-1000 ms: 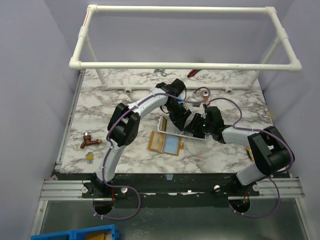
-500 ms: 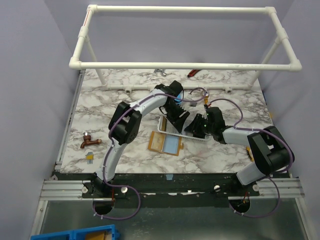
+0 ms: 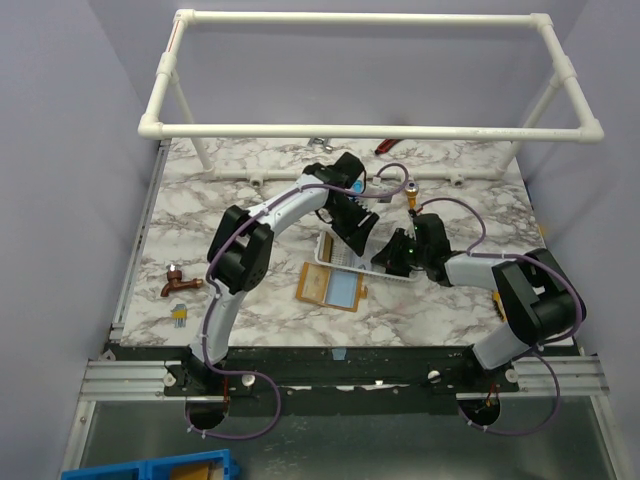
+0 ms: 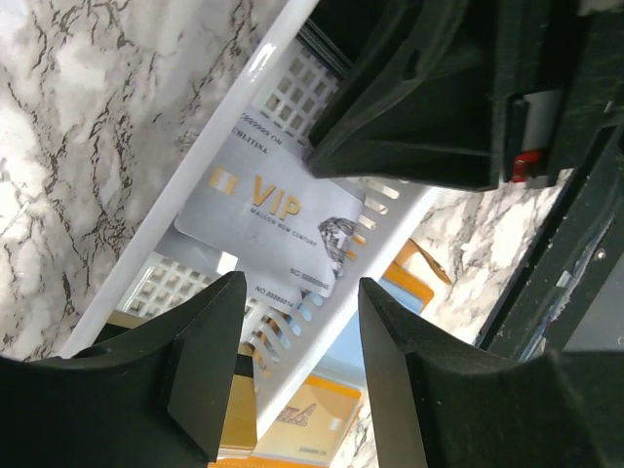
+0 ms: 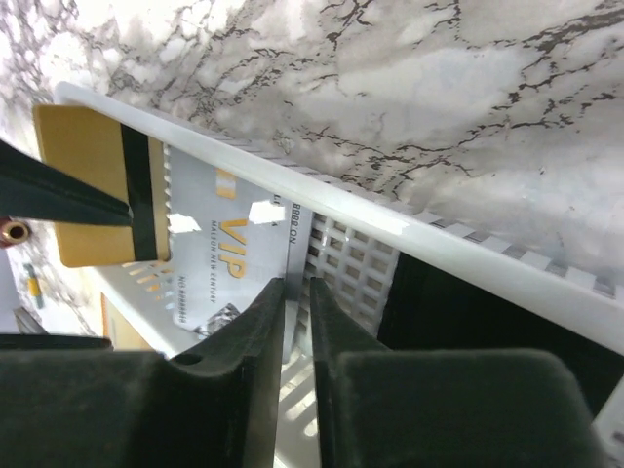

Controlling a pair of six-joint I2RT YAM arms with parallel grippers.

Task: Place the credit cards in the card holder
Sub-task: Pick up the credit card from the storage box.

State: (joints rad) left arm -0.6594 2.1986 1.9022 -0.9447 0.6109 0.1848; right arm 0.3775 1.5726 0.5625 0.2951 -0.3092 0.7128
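Marble-patterned tabletop [image 3: 200, 200] is seen beyond the arm bases, and on it the orange card holder [image 3: 316, 283] is laid open and flat with a light blue card [image 3: 345, 291] on it, just in front of a white mesh basket [image 4: 249, 88]. Inside the basket a silvery VIP card [image 4: 268, 219] is laid flat, and a gold card [image 5: 88, 156] with a black stripe is seen at one end, overlapping the rim. The left gripper [image 4: 297, 292] is held above the silvery card with its jaws spread and nothing between them, while the right gripper [image 5: 296, 292] is narrowed to a thin slit lined up with that card's edge, though whether the card is pinched cannot be told. Farthest back, a white pipe frame [image 3: 370, 130] is set across the table.
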